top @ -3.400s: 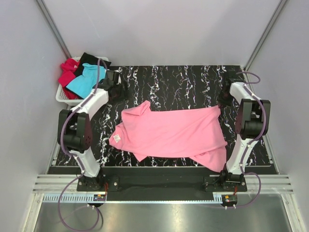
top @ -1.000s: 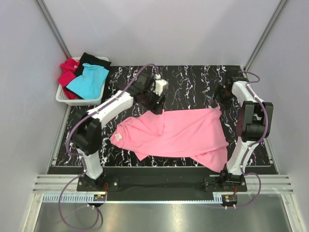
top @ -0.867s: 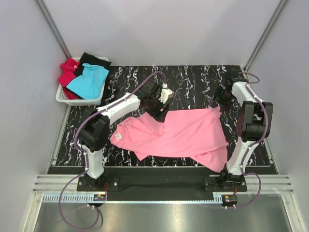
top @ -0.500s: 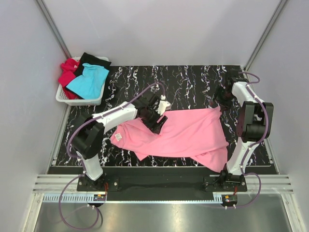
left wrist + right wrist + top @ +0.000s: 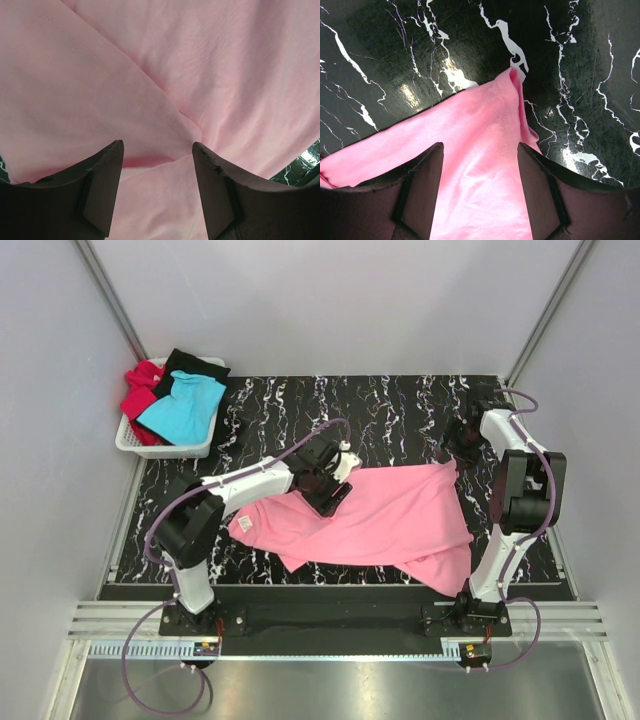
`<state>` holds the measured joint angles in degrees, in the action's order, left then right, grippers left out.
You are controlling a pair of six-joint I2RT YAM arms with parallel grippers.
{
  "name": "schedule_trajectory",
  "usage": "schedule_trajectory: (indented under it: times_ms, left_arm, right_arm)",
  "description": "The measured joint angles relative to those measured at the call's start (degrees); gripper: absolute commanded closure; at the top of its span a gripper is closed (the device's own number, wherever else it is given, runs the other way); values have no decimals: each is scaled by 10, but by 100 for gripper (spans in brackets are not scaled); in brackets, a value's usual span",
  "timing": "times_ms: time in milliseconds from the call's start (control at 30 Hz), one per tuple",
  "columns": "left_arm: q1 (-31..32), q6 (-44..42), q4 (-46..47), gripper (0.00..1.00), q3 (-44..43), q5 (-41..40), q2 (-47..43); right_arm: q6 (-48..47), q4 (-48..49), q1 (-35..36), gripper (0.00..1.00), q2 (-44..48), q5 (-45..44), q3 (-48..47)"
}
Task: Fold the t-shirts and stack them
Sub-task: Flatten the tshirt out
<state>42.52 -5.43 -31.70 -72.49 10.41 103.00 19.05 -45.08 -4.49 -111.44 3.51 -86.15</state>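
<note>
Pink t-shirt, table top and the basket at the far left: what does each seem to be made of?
Pink t-shirt: soft, matte knit cloth, probably cotton jersey. It creases and folds, and its hems show stitching.
Table top: glossy black marble-look surface with white veins and glare spots. Whether it is real stone or a printed laminate cannot be told.
Basket: white, smooth and rigid at the rim, so probably plastic.

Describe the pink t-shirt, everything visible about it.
The pink t-shirt is soft plain cloth with stitched hems and a small white label near its left end. It lies spread but crumpled across the black marbled table, some edges folded over. The left gripper hangs over a fold, jaws apart; the right gripper is over its far-right corner, jaws apart.
</note>
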Motion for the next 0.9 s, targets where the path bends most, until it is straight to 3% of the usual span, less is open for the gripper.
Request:
schedule_trajectory:
  times_ms: [400, 567, 900]
  left_arm:
    - [16, -1, 4, 41, 8, 8, 10]
    - [17, -2, 6, 47, 14, 9, 11]
    - [17, 2, 17, 90, 14, 4, 32]
  right_arm:
    - [0, 0, 0, 32, 2, 0, 8]
    - [0, 0, 0, 32, 3, -9, 11]
    - [0, 0, 0, 32, 3, -11, 11]
